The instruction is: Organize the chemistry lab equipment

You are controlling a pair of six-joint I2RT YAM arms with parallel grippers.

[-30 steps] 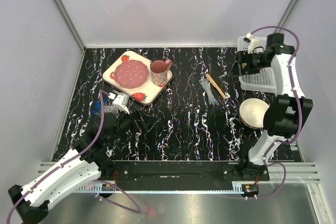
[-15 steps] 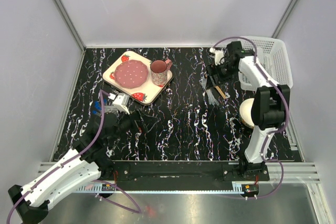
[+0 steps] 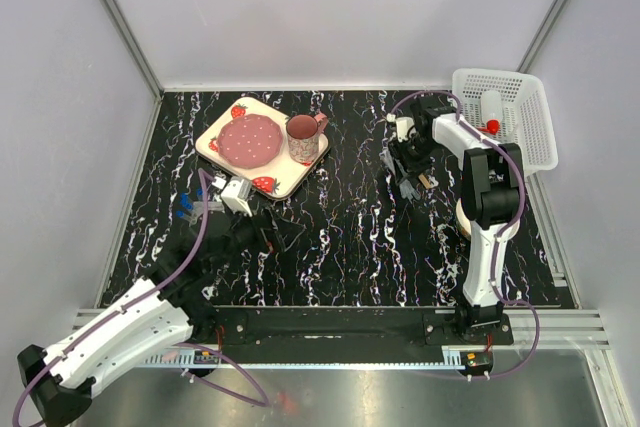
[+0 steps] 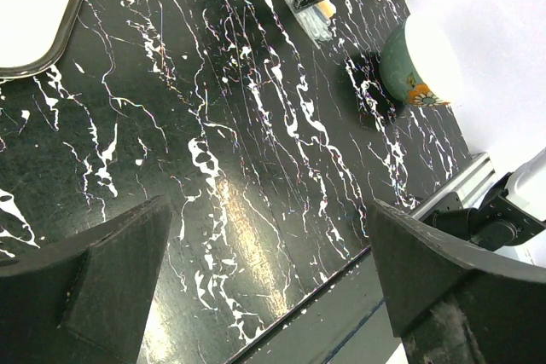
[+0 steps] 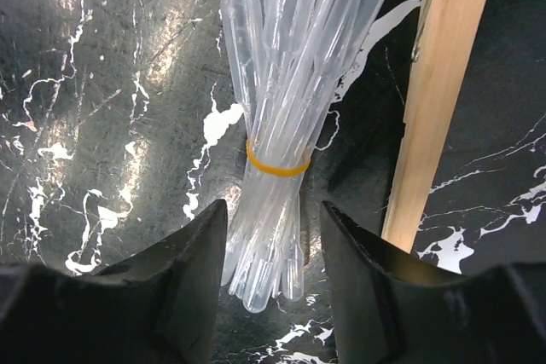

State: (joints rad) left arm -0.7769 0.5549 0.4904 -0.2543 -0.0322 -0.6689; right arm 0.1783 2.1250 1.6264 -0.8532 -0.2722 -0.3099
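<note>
Step in hand: I'm reading this as the pick-up of the clear droppers (image 5: 277,117), with the right arm reaching out over the middle of the table (image 3: 340,237) to get them.
Right gripper (image 5: 273,283): it is straddling the thin end of the bundle with its fingers apart. There's a sliver of dark table showing on the right side, so nothing is clamped yet.
Droppers: they are lying flat on the table, bunched by a yellow rubber band (image 5: 277,168), with their tips sitting between the two fingers.
Neighbour: a wooden-handled tool (image 5: 439,100) with a wire spring is lying just beside the bundle, outside the right finger and apart from it.
Left gripper (image 4: 264,296): it is hanging over bare table with its jaws spread wide and holding nothing.
Other task items: the red-capped squeeze bottle (image 3: 491,110) is lying in the white basket (image 3: 530,147) at the far right. The blue-capped tubes (image 3: 185,209) are waiting near the left arm.
Progress: early going, I'd say, with most of the pieces sitting loose.
Next move: it looks like a squeeze onto the bundle and a straight lift, probably followed by a carry to the basket.
What it calls for: a centred, gentle grip, since thin slick plastic may splay or slip below the band, and enough clearance to leave the wooden tool behind.
</note>
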